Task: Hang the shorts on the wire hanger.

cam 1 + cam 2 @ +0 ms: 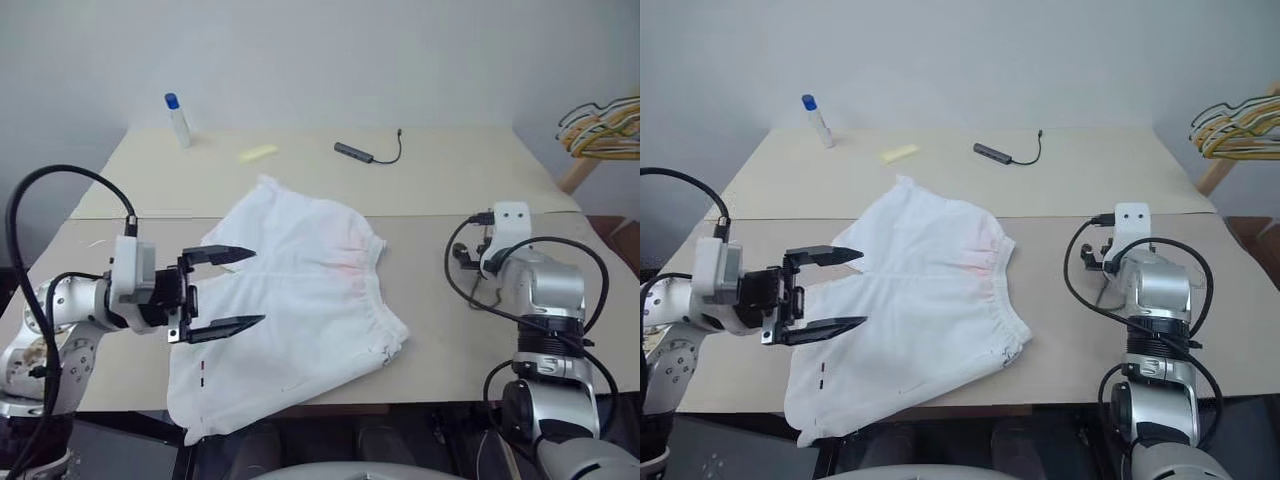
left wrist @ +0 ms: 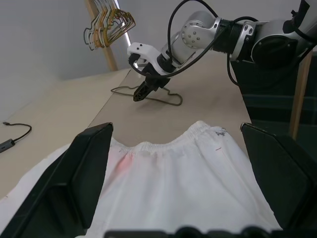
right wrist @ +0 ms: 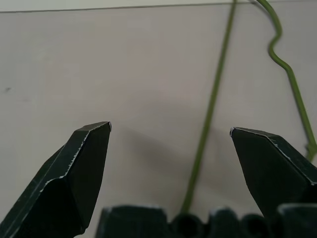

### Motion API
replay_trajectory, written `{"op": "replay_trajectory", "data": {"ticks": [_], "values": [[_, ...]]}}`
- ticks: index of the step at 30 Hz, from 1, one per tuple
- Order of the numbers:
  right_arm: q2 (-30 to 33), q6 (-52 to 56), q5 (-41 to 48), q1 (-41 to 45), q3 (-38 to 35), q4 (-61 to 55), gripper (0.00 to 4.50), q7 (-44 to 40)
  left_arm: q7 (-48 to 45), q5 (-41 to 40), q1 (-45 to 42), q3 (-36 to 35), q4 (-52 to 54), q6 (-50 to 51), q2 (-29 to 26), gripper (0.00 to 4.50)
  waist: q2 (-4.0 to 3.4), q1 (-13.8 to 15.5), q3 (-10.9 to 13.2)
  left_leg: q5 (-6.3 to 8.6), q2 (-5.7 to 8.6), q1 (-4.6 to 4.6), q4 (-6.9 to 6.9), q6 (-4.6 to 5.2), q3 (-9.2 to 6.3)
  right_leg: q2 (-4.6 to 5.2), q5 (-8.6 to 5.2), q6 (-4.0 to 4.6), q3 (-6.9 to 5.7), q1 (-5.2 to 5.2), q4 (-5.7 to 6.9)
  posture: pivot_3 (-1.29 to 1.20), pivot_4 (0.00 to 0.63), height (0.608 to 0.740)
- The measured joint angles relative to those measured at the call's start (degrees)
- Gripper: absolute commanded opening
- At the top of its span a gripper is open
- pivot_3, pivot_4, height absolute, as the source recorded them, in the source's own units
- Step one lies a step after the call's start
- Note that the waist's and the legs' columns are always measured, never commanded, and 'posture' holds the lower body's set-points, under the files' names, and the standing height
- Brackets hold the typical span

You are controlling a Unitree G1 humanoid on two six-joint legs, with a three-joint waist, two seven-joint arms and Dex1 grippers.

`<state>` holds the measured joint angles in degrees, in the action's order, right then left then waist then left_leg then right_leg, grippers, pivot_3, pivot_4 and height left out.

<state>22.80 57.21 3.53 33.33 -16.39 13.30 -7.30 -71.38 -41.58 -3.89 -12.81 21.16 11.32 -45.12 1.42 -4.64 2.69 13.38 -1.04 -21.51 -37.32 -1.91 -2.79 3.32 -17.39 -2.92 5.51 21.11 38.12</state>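
Note:
The white shorts [image 1: 300, 300] lie spread flat on the table, waistband toward the right and one leg hanging over the front edge. Above their left leg my left gripper [image 1: 258, 287] hovers, pointing right, open and holding nothing. In the left wrist view the shorts [image 2: 173, 183] lie below its fingers [image 2: 84, 168]. The olive-green wire hanger [image 3: 210, 119] lies flat on the table at the right. My right gripper [image 3: 170, 129] is tilted down just above it, open, with one wire running between its fingers. The left wrist view shows this gripper [image 2: 140, 95] over the hanger [image 2: 168, 102].
At the back of the table stand a small bottle with a blue cap [image 1: 178, 118], a yellow strip [image 1: 258, 152] and a black adapter with a cable [image 1: 355, 152]. A bunch of yellow and dark hangers [image 1: 600, 128] hangs off the table's far right corner.

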Motion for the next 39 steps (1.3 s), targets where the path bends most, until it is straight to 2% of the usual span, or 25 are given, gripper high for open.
{"op": "replay_trajectory", "data": {"ticks": [10,15,21,28,35,39], "values": [[-1.21,0.27,3.71,0.07,-1.51,2.33,4.5,0.49,0.05,0.05,0.01,0.31,-0.3,0.0,1.28,4.49,-0.03,-2.43,-0.01,0.0,0.0,-0.01,0.0,0.0,-0.05,0.0,0.0,-0.01,0.01,-0.02,-0.01,-0.05,0.0,0.74],[-2.29,4.81,5.85,2.44,-4.44,5.31,4.5,1.77,0.7,0.82,0.21,0.32,-0.15,-0.1,1.69,4.49,-0.03,-2.61,-0.02,0.0,0.0,0.0,0.0,0.0,-0.07,-0.02,0.0,-0.01,0.01,-0.02,-0.01,-0.05,0.0,0.74],[-2.07,6.33,5.63,3.08,-3.92,6.3,2.54,2.92,1.02,0.97,0.21,0.32,0.03,-0.1,1.74,4.5,-0.01,-2.64,-0.05,0.0,-0.01,0.03,0.0,0.01,-0.07,-0.03,0.0,-0.01,0.01,-0.06,-0.02,-0.04,0.0,0.74],[-0.9,5.71,3.4,2.18,1.07,5.86,0.02,2.72,1.15,1.89,-0.53,0.42,-0.09,-0.29,1.85,4.5,0.1,-2.71,-0.13,0.0,-0.02,0.08,0.02,0.01,-0.08,-0.05,0.0,-0.02,0.01,-0.09,-0.03,-0.04,0.0,0.74],[-1.04,5.04,3.21,1.85,2.48,5.19,0.02,2.56,2.05,2.72,-2.38,0.49,-1.08,-0.48,2.06,4.5,0.13,-2.76,-0.17,0.0,-0.03,0.2,0.04,0.01,-0.08,-0.07,-0.01,-0.03,0.02,-0.2,-0.06,-0.05,0.0,0.74],[-1.47,2.93,2.78,0.52,4.19,2.43,0.02,2.09,9.64,6.15,-5.29,2.23,-2.52,2.7,4.1,4.5,0.07,-2.6,-0.13,0.0,-0.01,0.19,0.04,0.01,-0.1,-0.06,0.0,-0.06,0.03,-0.19,-0.05,-0.05,0.0,0.74]]}}
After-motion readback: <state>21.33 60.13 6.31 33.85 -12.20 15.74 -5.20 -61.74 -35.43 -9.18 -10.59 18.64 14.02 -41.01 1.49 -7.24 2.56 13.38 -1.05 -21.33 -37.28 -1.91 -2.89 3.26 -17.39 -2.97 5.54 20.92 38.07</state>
